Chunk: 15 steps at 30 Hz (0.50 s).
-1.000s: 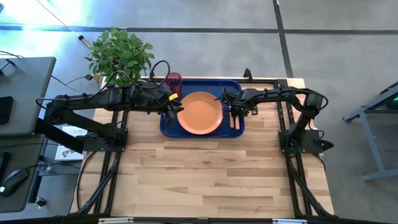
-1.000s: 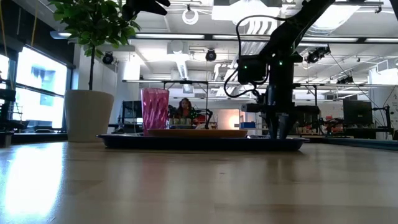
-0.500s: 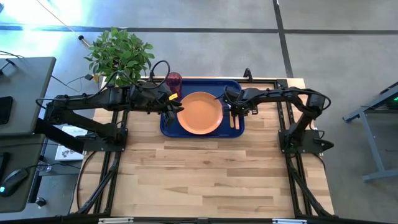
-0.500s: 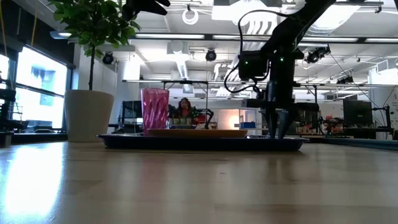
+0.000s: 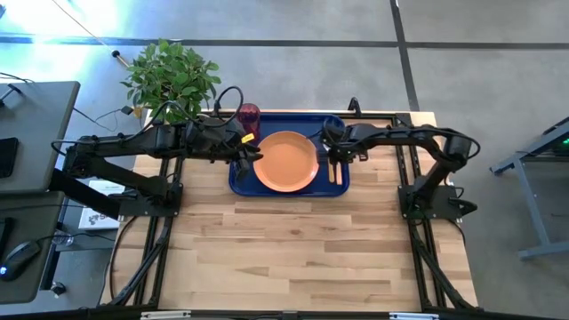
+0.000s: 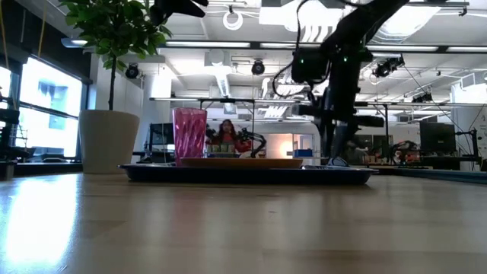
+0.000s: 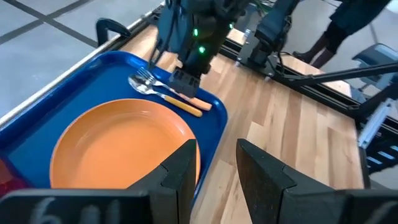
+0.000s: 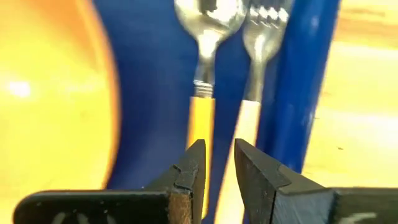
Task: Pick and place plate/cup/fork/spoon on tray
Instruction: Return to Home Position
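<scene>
The orange plate (image 5: pixel 286 161) lies flat in the middle of the dark blue tray (image 5: pixel 293 121). The dark red cup (image 6: pixel 189 134) stands upright at the tray's far left corner. The spoon (image 8: pixel 208 17) and the fork (image 8: pixel 265 26) lie side by side along the tray's right rim, heads toward the far edge, the fork nearer the rim. My right gripper (image 8: pixel 217 163) hovers just above their orange handles (image 5: pixel 337 172), narrowly open and empty. My left gripper (image 7: pixel 217 168) is open and empty above the tray's left part, beside the plate.
A potted plant with a white pot (image 6: pixel 109 141) stands on the table's far left corner. Bare wooden tabletop (image 5: pixel 293 249) stretches from the tray to the near edge. The arms' frames run along both sides of the table.
My right gripper has risen from the tray floor by the fork and spoon handles and drifted a little toward the far edge. The fork and spoon stay lying on the tray. My left arm has kept still.
</scene>
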### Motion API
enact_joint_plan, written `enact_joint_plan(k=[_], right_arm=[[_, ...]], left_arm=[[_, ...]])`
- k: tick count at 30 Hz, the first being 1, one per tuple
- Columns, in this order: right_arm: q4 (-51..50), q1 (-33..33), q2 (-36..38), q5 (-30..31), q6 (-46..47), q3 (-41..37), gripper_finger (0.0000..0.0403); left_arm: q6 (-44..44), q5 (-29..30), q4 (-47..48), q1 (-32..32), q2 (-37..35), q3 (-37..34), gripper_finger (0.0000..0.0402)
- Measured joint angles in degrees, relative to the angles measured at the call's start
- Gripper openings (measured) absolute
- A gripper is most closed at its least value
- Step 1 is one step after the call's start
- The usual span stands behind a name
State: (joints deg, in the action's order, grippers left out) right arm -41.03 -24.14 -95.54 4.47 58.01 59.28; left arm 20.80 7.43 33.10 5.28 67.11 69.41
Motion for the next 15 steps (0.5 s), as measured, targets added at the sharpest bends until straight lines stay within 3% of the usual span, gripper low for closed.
enact_joint_plan(k=[5,15], right_arm=[[0.32,2.96,3.58,0.02,-3.74,1.77,0.0076],[6.7,12.53,11.71,6.45,-7.91,2.48,0.0075]], left_arm=[[-1.66,-2.4,-0.41,-0.61,-0.64,0.0,0.0106],[-2.97,-2.21,0.41,-4.95,-2.1,-0.03,0.0106]])
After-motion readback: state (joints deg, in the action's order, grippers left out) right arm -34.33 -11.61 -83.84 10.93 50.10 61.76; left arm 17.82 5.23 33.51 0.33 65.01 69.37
